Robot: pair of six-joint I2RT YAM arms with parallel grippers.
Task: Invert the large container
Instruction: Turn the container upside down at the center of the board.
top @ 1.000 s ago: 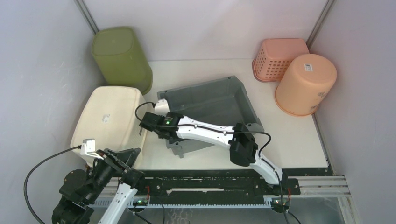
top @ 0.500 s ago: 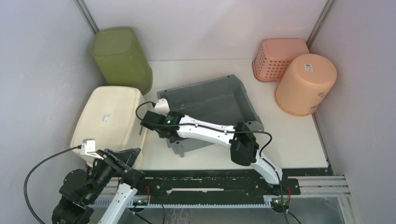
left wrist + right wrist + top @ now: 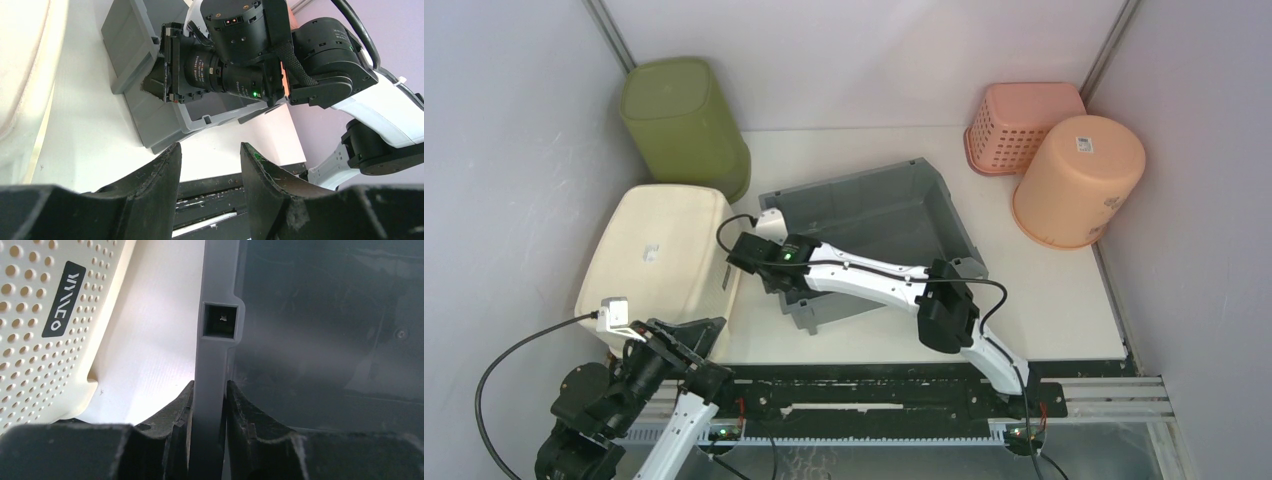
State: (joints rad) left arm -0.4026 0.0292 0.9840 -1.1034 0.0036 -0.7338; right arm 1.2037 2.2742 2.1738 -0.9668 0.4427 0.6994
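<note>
The large container (image 3: 894, 215) is a grey open-topped bin in the middle of the table, its mouth facing up and slightly tipped. Its left rim (image 3: 212, 365) stands between the fingers of my right gripper (image 3: 776, 272), which press it from both sides. The left wrist view shows that same gripper (image 3: 159, 87) clamped at the bin's edge (image 3: 130, 55). My left gripper (image 3: 210, 150) hangs high at the near left corner, open and empty, apart from the bin. Seen from above, the left gripper (image 3: 702, 335) sits just in front of the cream basket.
A cream perforated basket (image 3: 659, 255) lies upside down close beside the bin's left side, also in the right wrist view (image 3: 45, 330). A green bin (image 3: 684, 120) stands at the back left. A pink basket (image 3: 1024, 120) and an orange bucket (image 3: 1079, 180) sit at the back right.
My right gripper and forearm have barely moved at the bin's left rim. The left arm has not moved.
</note>
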